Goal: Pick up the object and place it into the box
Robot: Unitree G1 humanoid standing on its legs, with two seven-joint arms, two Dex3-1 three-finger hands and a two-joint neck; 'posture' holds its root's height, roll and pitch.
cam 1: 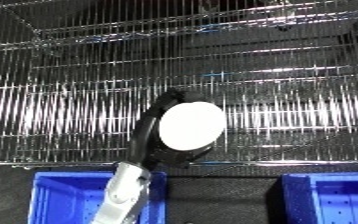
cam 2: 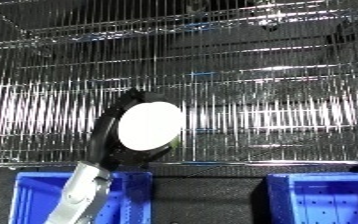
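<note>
One hand (cam 1: 151, 137), my left, grips a white disc (cam 1: 190, 126) with fingers curled round its rim, holding it face-on before the wire shelf (cam 1: 291, 100). A blue bin (cam 1: 64, 192) sits directly below my forearm; another blue bin (cam 1: 335, 197) lies well right.
</note>
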